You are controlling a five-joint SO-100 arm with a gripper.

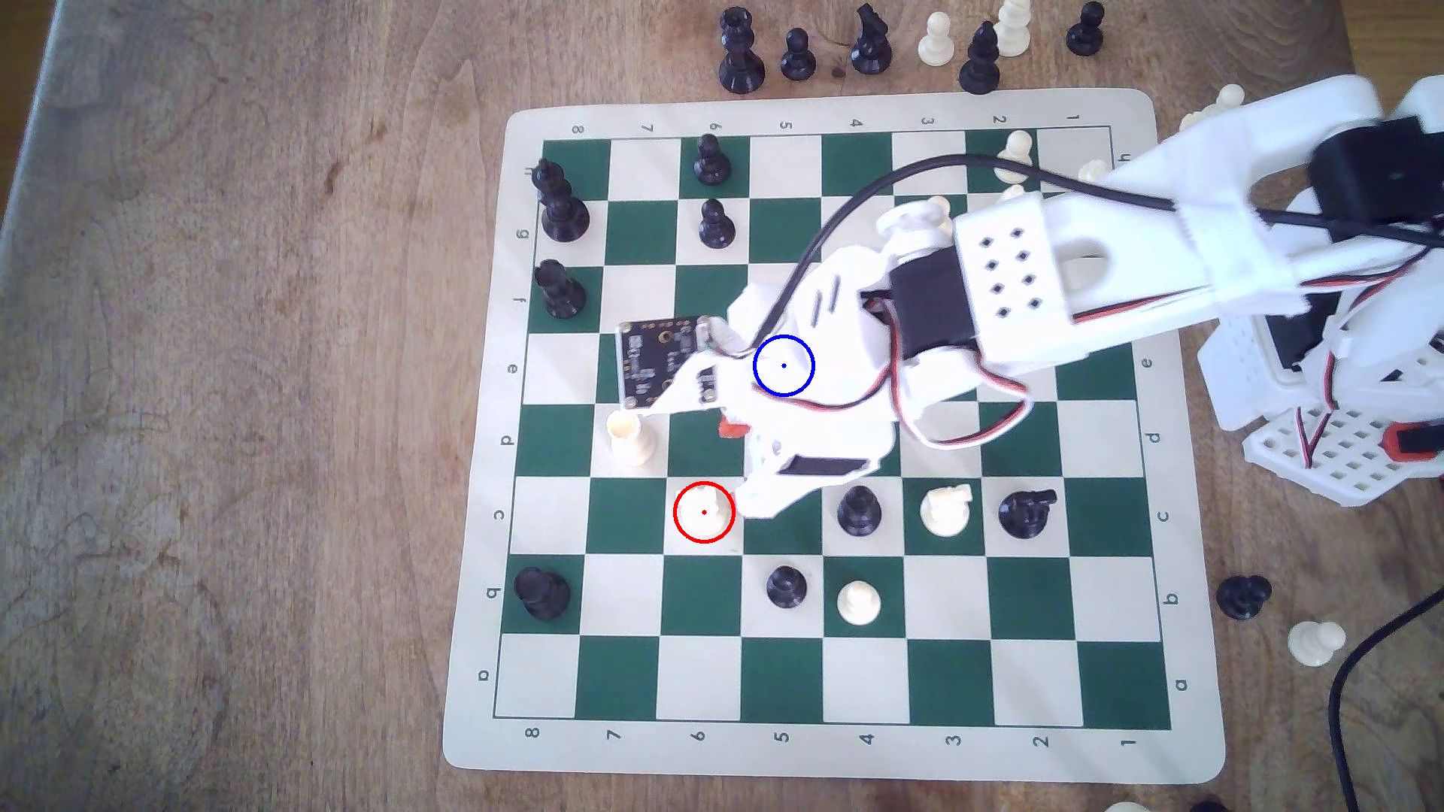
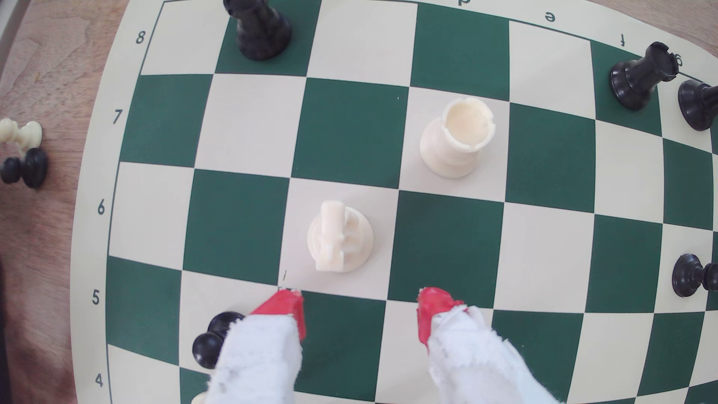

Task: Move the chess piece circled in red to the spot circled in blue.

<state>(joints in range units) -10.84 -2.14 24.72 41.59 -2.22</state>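
Cream piece [image 2: 337, 237] sits upright mid-frame on its cream square, untouched; my gripper [image 2: 359, 307] hangs just short of it, red fingertips [image 2: 285, 307] spread apart.

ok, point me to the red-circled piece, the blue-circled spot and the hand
red-circled piece [image 2: 338, 237]: wrist view, on its narrow top.
blue-circled spot [image 1: 784, 365]: exterior view, on the ring's centre dot.
hand [image 2: 359, 310]: wrist view, midway between the red fingertips.

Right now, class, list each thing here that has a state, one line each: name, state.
Pincer: open, red tips apart, holding nothing.
Red-circled cream piece: upright on its cream square, ungrasped.
Blue-circled spot: square itself hidden under the arm.
Cream rook: upright.
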